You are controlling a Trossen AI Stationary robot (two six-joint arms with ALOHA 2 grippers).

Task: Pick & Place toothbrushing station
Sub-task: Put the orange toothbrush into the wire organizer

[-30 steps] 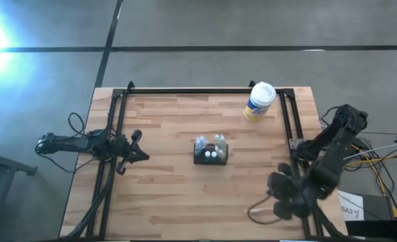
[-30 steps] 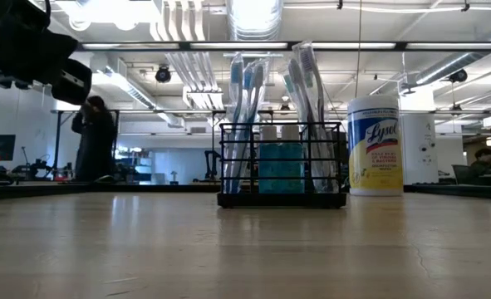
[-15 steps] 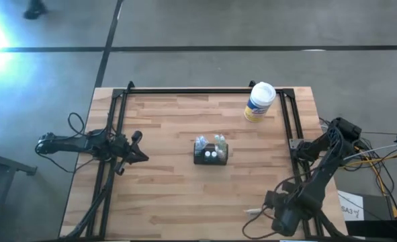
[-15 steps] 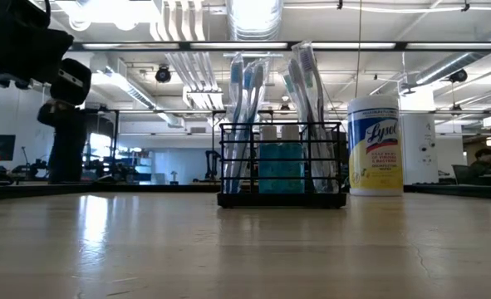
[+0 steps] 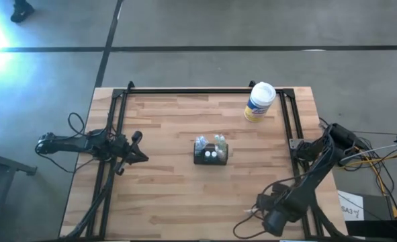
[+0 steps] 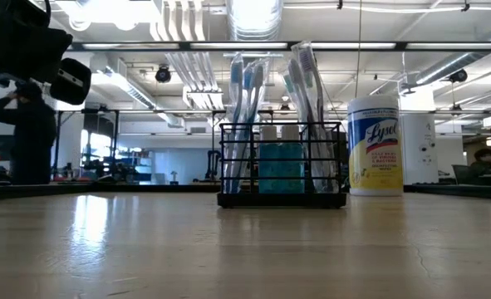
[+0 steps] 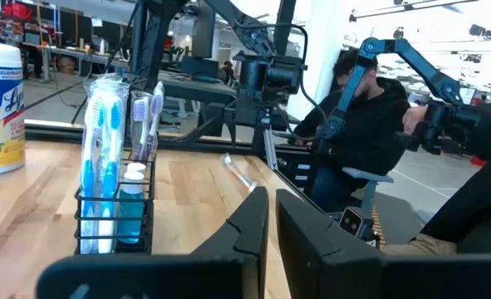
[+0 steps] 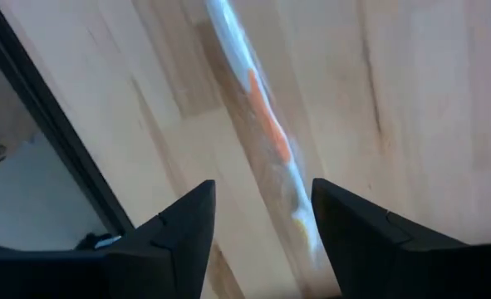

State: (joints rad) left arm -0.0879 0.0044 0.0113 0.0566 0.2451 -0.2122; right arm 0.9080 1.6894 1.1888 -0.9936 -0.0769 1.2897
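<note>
The toothbrushing station [image 5: 210, 152] is a black wire holder with toothbrushes and a blue bottle. It stands on its base at the table's middle, also in the low view [image 6: 282, 166] and the left wrist view [image 7: 114, 199]. A white toothbrush with an orange stripe [image 8: 262, 116] lies flat on the wood near the table's near right corner [image 7: 238, 172]. My right gripper [image 8: 262, 237] hangs open over it, one finger on each side. My left gripper [image 7: 272, 203] waits shut at the table's left side [image 5: 143, 156], pointing toward the station.
A white canister with a yellow label [image 5: 259, 101] stands at the far right, behind the station in the low view [image 6: 375, 145]. Black frame rails [image 5: 205, 91] run along the far edge and both sides. People show in the room beyond [image 6: 25, 133].
My right gripper has gone toward the table's near edge and a little to the left, coming over the toothbrush lying there. The station and the canister have stayed put. A person in the room behind has walked leftward.
</note>
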